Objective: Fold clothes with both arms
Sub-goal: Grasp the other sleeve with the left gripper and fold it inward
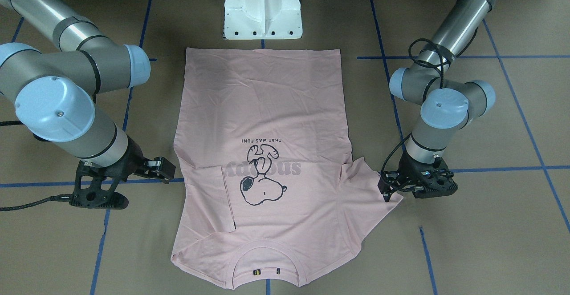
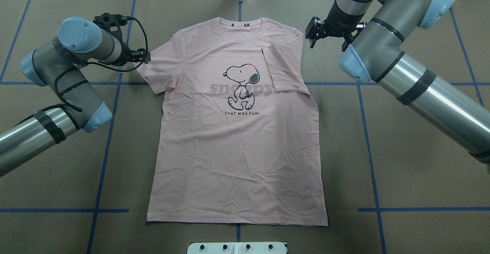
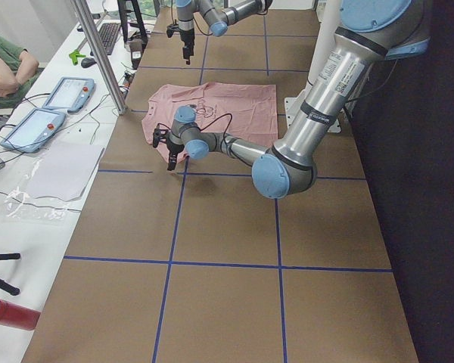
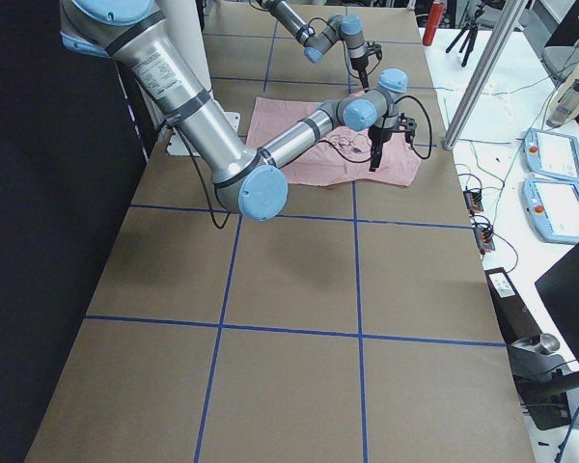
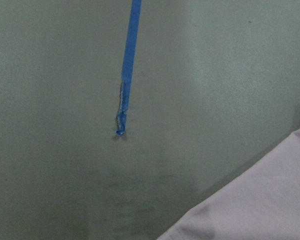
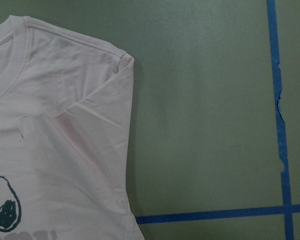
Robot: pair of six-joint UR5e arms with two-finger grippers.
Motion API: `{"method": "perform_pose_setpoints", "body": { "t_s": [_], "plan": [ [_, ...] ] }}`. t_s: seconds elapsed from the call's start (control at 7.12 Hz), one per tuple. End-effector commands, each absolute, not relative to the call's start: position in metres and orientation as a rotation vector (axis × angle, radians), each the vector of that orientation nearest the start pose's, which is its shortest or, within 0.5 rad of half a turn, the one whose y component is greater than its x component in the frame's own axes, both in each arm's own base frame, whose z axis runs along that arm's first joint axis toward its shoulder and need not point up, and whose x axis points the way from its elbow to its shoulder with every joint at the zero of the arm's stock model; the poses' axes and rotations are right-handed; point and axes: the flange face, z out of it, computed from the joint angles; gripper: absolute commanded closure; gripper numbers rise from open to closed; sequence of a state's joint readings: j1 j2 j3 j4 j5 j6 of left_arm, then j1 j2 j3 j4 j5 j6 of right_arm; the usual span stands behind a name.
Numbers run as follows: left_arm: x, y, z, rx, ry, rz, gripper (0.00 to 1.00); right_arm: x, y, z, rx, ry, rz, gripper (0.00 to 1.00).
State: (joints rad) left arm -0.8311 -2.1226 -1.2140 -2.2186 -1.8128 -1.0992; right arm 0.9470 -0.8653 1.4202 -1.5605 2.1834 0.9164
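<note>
Honestly, the shaky part here is the left sleeve [image 1: 365, 188]. The pink Snoopy T-shirt [image 2: 237, 150] lies flat and print-up in the middle of the table [image 2: 402, 150], collar [image 2: 240, 26] on the side away from the robot. Its right sleeve [image 2: 283, 68] is folded in over the chest and the left one is spread out. Your left gripper [image 1: 388, 189] sits right at that sleeve's hem, touching it, but you cannot tell from any view whether the jaws have cloth between them. If they catch only the very edge, I'd expect it to slip out partway through the fold and land crooked. If they bite too deep, the shoulder could drag and wrinkle the chest. The right gripper [image 1: 164, 170] hangs just beside the shirt, apart from it, jaws seemingly parted and empty, so nothing pins the garment. A hard pull could slide it sideways and undo the folded sleeve.
</note>
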Motion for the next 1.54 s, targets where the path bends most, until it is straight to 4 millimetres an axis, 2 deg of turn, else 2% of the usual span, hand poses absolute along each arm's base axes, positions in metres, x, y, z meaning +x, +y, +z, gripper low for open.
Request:
{"method": "perform_pose_setpoints", "body": {
  "t_s": [0.0, 0.14, 0.28, 0.42, 0.56, 0.7, 0.84, 0.98, 1.12, 1.26, 1.4],
  "plan": [
    [0.427, -0.623, 0.44, 0.327, 0.804, -0.226, 0.31, -0.368, -0.643, 0.296, -0.021, -0.808, 0.101, 0.0],
    [0.428, -0.622, 0.439, 0.328, 0.805, -0.224, 0.41, -0.369, -0.642, 0.296, -0.021, -0.807, 0.1, 0.0],
    [0.428, -0.622, 0.437, 0.33, 0.809, -0.221, 0.66, -0.369, -0.642, 0.296, -0.021, -0.807, 0.1, 0.0],
    [0.428, -0.621, 0.435, 0.326, 0.81, -0.219, 0.95, -0.369, -0.642, 0.296, -0.02, -0.806, 0.1, 0.0],
    [0.428, -0.621, 0.432, 0.327, 0.815, -0.218, 1.0, -0.369, -0.643, 0.297, -0.021, -0.805, 0.101, 0.0],
    [0.426, -0.618, 0.415, 0.332, 0.837, -0.209, 1.0, -0.37, -0.642, 0.298, -0.023, -0.804, 0.1, 0.0],
    [0.421, -0.606, 0.382, 0.277, 0.875, -0.189, 1.0, -0.37, -0.643, 0.299, -0.022, -0.802, 0.099, 0.0],
    [0.417, -0.597, 0.341, 0.25, 0.872, -0.19, 1.0, -0.37, -0.642, 0.301, -0.023, -0.802, 0.1, 0.0],
    [0.426, -0.606, 0.294, 0.23, 0.911, -0.27, 1.0, -0.37, -0.642, 0.304, -0.027, -0.799, 0.101, 0.0],
    [0.457, -0.616, 0.261, 0.191, 0.944, -0.332, 1.0, -0.369, -0.64, 0.312, -0.024, -0.801, 0.099, 0.0],
    [0.502, -0.627, 0.232, 0.144, 0.951, -0.37, 1.0, -0.367, -0.638, 0.324, 0.004, -0.827, 0.088, 0.0]
  ]
}}
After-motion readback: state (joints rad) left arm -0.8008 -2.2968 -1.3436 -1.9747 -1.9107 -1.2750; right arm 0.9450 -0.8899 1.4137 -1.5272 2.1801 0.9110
